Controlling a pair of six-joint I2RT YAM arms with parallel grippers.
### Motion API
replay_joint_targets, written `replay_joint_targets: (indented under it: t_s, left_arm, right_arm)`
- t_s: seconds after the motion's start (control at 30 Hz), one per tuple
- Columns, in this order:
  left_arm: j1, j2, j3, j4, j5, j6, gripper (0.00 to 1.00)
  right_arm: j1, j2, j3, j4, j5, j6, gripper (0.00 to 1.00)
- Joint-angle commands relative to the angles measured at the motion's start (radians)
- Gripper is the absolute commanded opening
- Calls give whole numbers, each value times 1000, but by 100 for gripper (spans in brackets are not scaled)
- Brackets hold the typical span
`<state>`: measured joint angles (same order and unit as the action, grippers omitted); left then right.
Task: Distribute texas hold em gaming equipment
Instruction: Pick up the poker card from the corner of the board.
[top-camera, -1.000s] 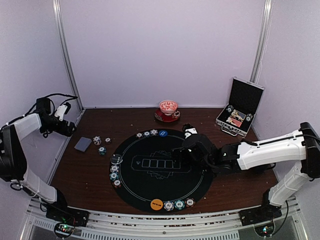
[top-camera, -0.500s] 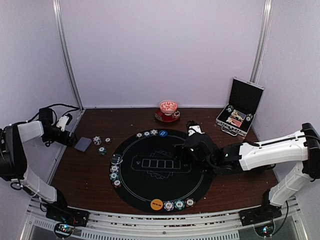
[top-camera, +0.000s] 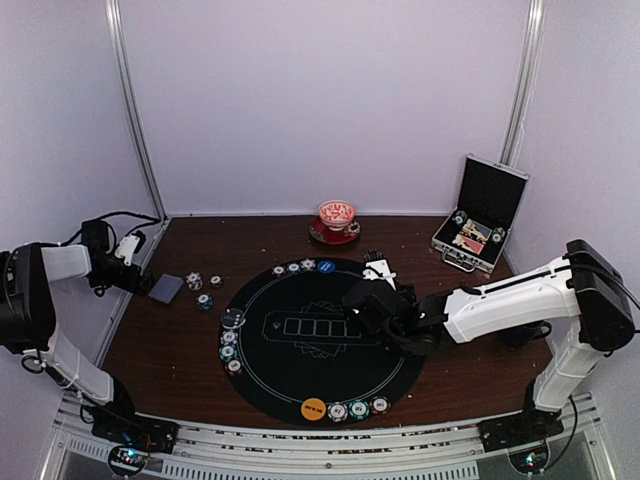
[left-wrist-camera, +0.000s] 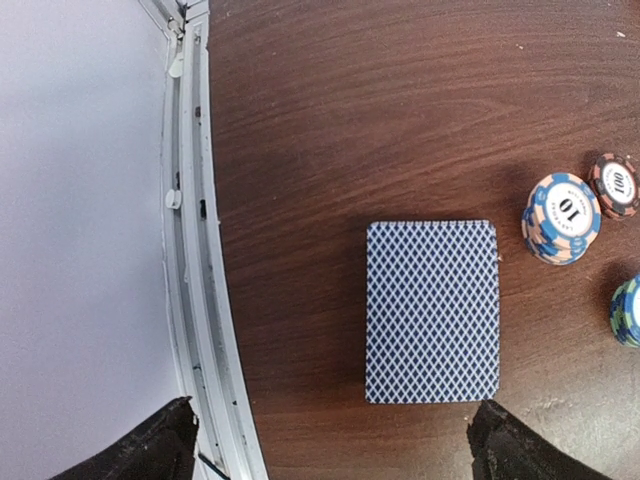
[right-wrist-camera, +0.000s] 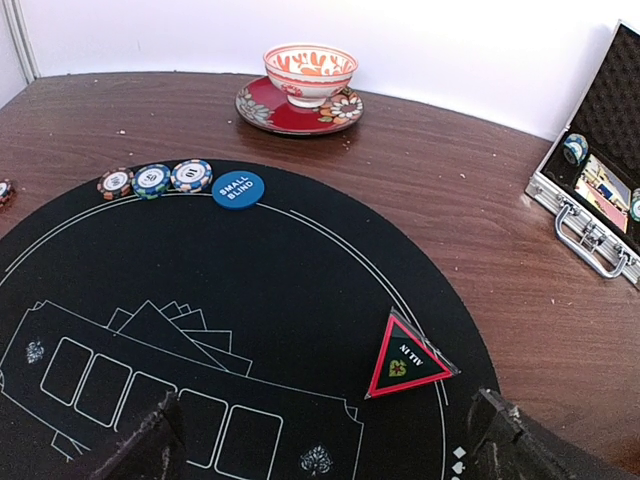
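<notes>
In the last second the left pincer (left-wrist-camera: 335, 452) has come down from the side wall toward the flat deck of blue-backed playing cards with a diamond pattern (left-wrist-camera: 432, 310). Its two black fingers are spread wide and hold nothing. The deck lies on the dark brown wooden table (left-wrist-camera: 350, 120) just ahead of the pincer, not touching it, and nearer to one finger than to the other. Further to that same side stand a short stack of blue-and-white striped poker chips (left-wrist-camera: 562, 215), a single dark red striped chip (left-wrist-camera: 613, 185) and, at the edge of the view, a teal chip (left-wrist-camera: 628, 310).

The right pincer (right-wrist-camera: 330, 445) has shifted only a little over the round black mat (right-wrist-camera: 250, 270); it is also spread wide and empty. Ahead of it on the mat lies a black triangular marker with red edge (right-wrist-camera: 405, 360). Far ahead lies a round blue button disc (right-wrist-camera: 238, 188) beside a row of three striped chips (right-wrist-camera: 151, 180).

I judge that the left arm now prepares to take the cards, so dealing is the step in hand. The deck is thin and flat on the wood, so the fingers must go low to its edges, or they may only push it.
</notes>
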<state>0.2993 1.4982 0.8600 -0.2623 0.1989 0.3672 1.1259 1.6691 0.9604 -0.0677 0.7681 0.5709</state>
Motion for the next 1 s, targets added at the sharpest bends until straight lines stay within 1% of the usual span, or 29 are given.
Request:
replay_joint_targets:
  t_s: [0.0, 0.23, 0.5, 0.6, 0.8, 0.97]
  left_arm:
    - [1, 16, 3, 26, 28, 14, 98]
    - [1, 55, 33, -24, 132, 44, 98]
    - [0, 32, 19, -42, 243, 88, 98]
    - [1, 37, 35, -68, 256, 117, 98]
    - [0, 84, 126, -183, 300, 200, 98]
    - [-1, 128, 178, -238, 295, 241, 98]
  right_arm:
    - [-2, 4, 26, -19, 34, -15, 100]
    - [-2, -8, 21, -15, 20, -21, 100]
    - [-1, -12, 22, -12, 3, -24, 100]
    - [-1, -16, 20, -12, 3, -27, 100]
    - [-1, -24, 16, -14, 14, -32, 100]
    - [-1, -22, 17, -12, 11, -36, 100]
